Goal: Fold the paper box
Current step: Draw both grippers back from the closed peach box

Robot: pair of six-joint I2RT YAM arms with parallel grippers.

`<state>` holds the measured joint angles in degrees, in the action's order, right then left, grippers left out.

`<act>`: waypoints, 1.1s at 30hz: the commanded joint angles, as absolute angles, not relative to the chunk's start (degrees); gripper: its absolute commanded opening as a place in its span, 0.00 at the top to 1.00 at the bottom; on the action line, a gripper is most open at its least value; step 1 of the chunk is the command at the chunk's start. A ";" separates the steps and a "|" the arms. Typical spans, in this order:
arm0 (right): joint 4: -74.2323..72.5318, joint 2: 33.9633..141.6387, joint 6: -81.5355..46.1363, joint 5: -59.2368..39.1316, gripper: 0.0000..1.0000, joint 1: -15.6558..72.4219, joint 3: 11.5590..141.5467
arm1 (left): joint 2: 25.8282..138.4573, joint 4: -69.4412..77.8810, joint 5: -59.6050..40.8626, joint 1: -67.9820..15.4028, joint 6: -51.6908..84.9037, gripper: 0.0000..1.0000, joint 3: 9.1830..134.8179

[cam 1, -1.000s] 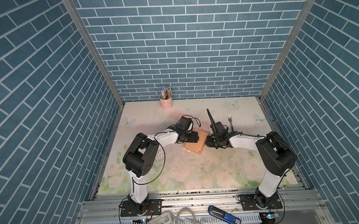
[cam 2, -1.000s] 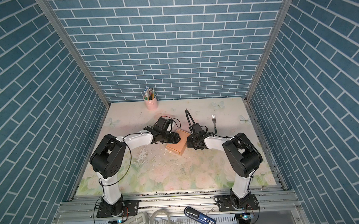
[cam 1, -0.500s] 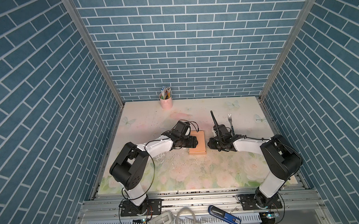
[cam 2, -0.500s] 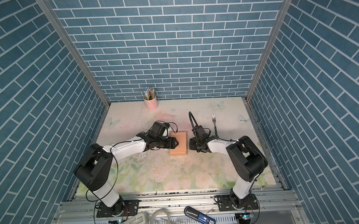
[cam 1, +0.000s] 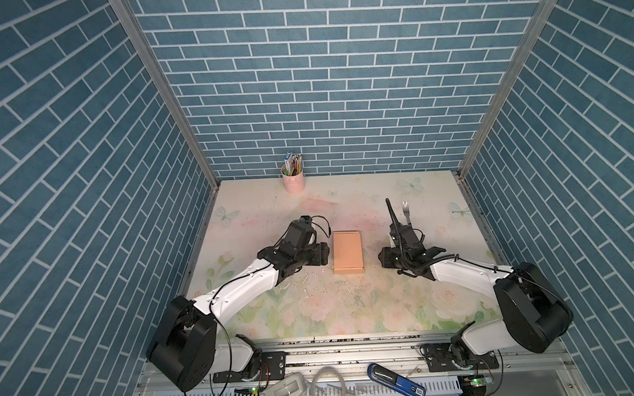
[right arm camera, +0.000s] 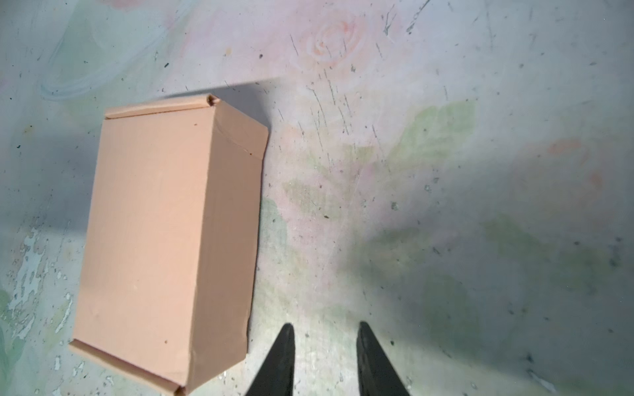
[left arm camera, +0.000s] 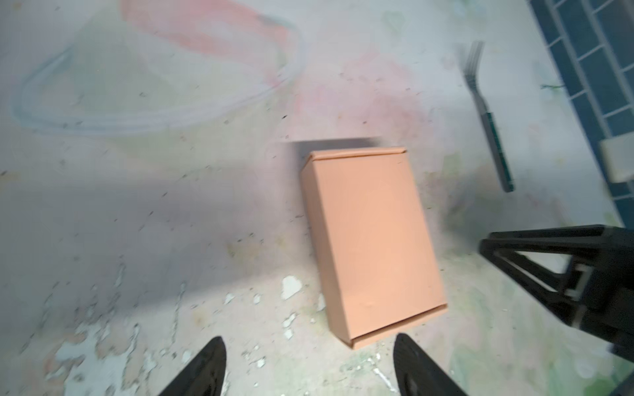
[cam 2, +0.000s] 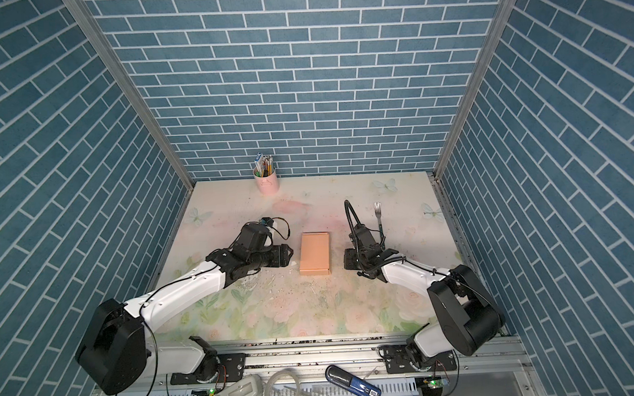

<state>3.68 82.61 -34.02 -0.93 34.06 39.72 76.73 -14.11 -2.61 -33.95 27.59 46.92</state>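
The paper box [cam 1: 347, 252] [cam 2: 314, 253] lies flat on the flowered table as a closed peach-orange rectangle, its long side running front to back. My left gripper [cam 1: 325, 259] [cam 2: 291, 260] sits just left of it, open and empty. In the left wrist view the box [left arm camera: 374, 240] lies ahead of the widely spread left gripper [left arm camera: 308, 338], with one box corner close to a fingertip. My right gripper [cam 1: 382, 256] [cam 2: 345, 259] rests a short way to the box's right. In the right wrist view the box [right arm camera: 164, 240] is beside the right gripper [right arm camera: 325, 325], whose fingers stand narrowly apart with only table between them.
A pink cup of pencils [cam 1: 293, 178] stands at the back wall. A fork [cam 1: 406, 213] [left arm camera: 487, 116] lies behind my right gripper, next to its upright black cable [cam 1: 391, 214]. White flecks [cam 1: 312, 283] dot the table in front of the box. Tools [cam 1: 395, 381] lie on the front rail.
Both grippers have drawn back from the box, which they pressed a second ago. The box turned from skewed to straight and lies free. The left fingers spread a little wider.
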 commanded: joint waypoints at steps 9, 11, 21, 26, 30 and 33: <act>2.53 83.76 -38.39 -2.28 0.68 35.39 37.53 | 86.77 -15.12 -1.14 -33.95 30.33 0.24 46.79; 1.50 85.61 -39.77 -2.30 0.68 36.42 38.13 | 88.83 -14.31 -1.58 -34.42 30.59 0.24 47.49; -4.55 93.58 -46.75 -3.18 0.70 41.47 40.00 | 94.55 -11.91 -2.15 -39.02 32.37 0.24 50.49; -8.18 95.66 -49.53 -4.66 0.71 42.08 40.17 | 97.74 -10.68 -2.54 -42.14 33.56 0.25 52.23; -9.05 96.34 -50.40 -6.55 0.71 42.19 40.29 | 99.22 -10.89 -2.57 -43.58 33.96 0.25 53.65; -7.39 95.65 -49.61 -5.74 0.71 42.10 40.27 | 98.52 -11.79 -1.89 -43.51 33.91 0.25 53.61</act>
<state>-9.15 93.86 -46.76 -1.45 40.75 40.03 97.51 -13.50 2.00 -41.56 33.56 52.27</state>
